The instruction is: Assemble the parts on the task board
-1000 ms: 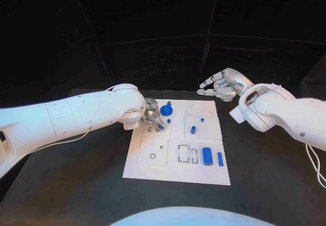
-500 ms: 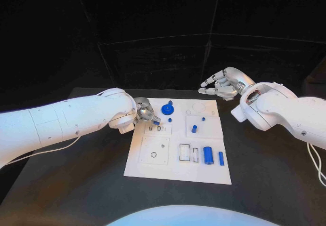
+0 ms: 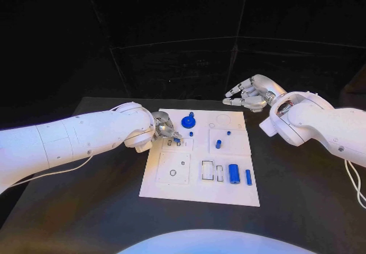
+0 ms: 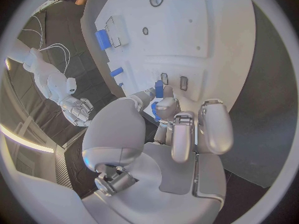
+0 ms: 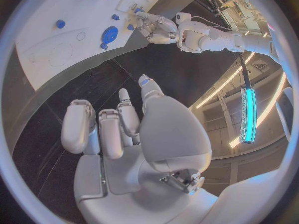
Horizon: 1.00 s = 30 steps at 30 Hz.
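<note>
The white task board (image 3: pixel 200 191) lies mid-table. My left hand (image 3: pixel 162 128) hovers over the board's far left part and pinches a small blue part (image 3: pixel 177 139) between thumb and finger. In the left wrist view this blue part (image 4: pixel 159 88) hangs just above two small slots (image 4: pixel 165 78) in the board (image 4: pixel 206 30). My right hand (image 3: pixel 252 93) floats beyond the board's far right corner, fingers apart, holding nothing. A blue round disc (image 3: pixel 188 123) sits near the left hand.
On the board stand two short blue pegs (image 3: pixel 218 144), and a thick blue cylinder (image 3: pixel 234 173) lies beside a slim blue bar (image 3: pixel 248 177) at the right. The right wrist view shows the board (image 5: pixel 44 50), the disc (image 5: pixel 109 34) and my left hand (image 5: pixel 152 27).
My left hand, still pinching the small blue part, drew slightly back toward the board's far left, then eased down toward the slots again. The right hand barely moved.
</note>
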Motion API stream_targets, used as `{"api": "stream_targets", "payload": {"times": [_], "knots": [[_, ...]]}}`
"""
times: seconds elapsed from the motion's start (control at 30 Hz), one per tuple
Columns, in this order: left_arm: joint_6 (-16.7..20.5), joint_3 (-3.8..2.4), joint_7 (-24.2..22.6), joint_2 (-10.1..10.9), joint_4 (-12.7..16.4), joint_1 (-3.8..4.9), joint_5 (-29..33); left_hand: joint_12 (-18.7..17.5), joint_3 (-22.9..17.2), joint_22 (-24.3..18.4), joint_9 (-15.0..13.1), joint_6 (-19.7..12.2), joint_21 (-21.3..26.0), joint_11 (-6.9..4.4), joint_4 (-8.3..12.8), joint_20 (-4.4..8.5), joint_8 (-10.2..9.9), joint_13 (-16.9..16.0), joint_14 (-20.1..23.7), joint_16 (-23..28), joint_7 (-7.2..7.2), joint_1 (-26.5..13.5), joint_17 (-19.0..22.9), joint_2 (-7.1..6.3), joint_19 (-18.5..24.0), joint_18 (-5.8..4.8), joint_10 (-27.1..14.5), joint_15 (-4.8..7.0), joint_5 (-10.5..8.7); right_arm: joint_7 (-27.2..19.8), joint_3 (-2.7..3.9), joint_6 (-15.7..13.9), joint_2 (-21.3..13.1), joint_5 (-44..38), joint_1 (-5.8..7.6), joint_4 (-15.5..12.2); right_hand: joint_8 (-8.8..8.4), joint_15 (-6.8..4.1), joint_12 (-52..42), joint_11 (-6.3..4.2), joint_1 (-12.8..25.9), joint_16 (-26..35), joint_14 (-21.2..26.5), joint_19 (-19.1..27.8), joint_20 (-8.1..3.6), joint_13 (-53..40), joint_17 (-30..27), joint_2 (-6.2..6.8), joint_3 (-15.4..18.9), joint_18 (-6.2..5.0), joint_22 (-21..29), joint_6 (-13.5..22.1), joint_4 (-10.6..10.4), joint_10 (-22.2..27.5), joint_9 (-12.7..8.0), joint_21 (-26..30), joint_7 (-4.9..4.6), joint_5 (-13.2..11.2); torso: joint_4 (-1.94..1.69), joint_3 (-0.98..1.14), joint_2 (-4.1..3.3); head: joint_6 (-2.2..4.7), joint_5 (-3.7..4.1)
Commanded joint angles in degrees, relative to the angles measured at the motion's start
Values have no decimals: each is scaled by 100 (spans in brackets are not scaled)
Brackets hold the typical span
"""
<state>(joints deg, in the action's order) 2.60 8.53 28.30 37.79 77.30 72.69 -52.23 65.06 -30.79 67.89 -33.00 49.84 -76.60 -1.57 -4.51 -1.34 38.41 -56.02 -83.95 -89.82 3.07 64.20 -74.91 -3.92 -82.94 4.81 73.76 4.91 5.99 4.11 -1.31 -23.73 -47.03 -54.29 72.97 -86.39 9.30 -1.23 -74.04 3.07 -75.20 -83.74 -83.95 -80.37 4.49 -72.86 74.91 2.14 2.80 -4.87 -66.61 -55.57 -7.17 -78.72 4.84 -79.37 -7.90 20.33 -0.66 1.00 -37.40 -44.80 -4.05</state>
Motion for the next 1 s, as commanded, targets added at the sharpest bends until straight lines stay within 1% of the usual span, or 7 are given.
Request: {"api": "stream_targets", "payload": {"times": [0.03,0.13,0.2,0.43,0.67,0.9,1.0], "knots": [[-139,-3,11,-17,-12,-1,-185,13,-943,-3,-7,-4,18,9,906,1,40,0,-605,-18,-28,6,-1509,28,-9,-50,23,4,8,-32,4,48,11,5,13,3,36,-33,20,-27,-30,-5,-351,15,0,7,282,-47,24,38,1,10,-1,-2,-8,19,13,21,-2,2,-3,-14,18],[-217,-3,30,-36,-32,-6,-253,12,-945,2,-8,-4,14,8,908,1,41,2,-605,-18,-28,7,-1509,26,-10,-51,23,4,8,-31,4,48,15,-1,13,8,36,-33,20,-27,-30,-5,-351,15,0,7,282,-47,24,38,1,10,-1,-2,-8,19,13,21,-12,1,-1,-25,20],[-272,-3,37,-47,-45,-8,-273,11,-951,-8,-10,-5,21,7,911,1,43,4,-605,-18,-29,7,-1509,19,-7,-49,22,4,7,-32,4,47,18,-3,13,11,36,-33,20,-27,-30,-5,-351,15,0,7,282,-47,24,38,1,10,-1,-2,-8,19,13,21,-11,4,0,-26,19],[-426,-3,54,-112,-110,-11,-304,15,-958,-4,-12,-7,19,6,917,2,45,-2,-605,-18,-30,7,-1509,9,-8,-50,26,5,5,-33,4,45,26,-6,13,13,36,-33,20,-27,-30,-5,-351,15,0,7,282,-47,24,38,1,10,-1,-2,-8,19,13,21,-6,1,1,-31,18],[-478,-3,58,-209,-225,-33,-311,19,-965,2,-16,-8,16,5,922,2,48,-6,-605,-18,-31,6,-1509,-4,-10,-51,30,5,3,-34,4,48,32,-7,13,26,36,-33,20,-27,-30,-5,-351,15,0,7,282,-47,24,38,1,10,-1,-2,-8,19,13,21,-12,0,4,-21,13],[-524,-2,64,-244,-302,-46,-313,20,-968,-1,-18,-7,18,5,925,2,51,-7,-605,-18,-32,5,-1509,-12,-9,-51,31,5,2,-31,4,56,34,-8,13,30,39,-33,29,-27,-34,2,-348,20,0,16,269,-62,24,35,14,13,-4,4,-10,25,13,34,-15,6,5,-11,0],[-545,-1,68,-246,-316,-49,-313,20,-968,-9,-18,-7,23,5,925,2,51,-5,-605,-18,-32,4,-1509,-13,-6,-49,31,6,1,-30,4,61,37,-8,13,33,39,-33,29,-27,-34,2,-348,20,0,16,269,-62,24,35,14,13,-4,4,-10,25,13,34,-8,3,3,-11,-1]]}}
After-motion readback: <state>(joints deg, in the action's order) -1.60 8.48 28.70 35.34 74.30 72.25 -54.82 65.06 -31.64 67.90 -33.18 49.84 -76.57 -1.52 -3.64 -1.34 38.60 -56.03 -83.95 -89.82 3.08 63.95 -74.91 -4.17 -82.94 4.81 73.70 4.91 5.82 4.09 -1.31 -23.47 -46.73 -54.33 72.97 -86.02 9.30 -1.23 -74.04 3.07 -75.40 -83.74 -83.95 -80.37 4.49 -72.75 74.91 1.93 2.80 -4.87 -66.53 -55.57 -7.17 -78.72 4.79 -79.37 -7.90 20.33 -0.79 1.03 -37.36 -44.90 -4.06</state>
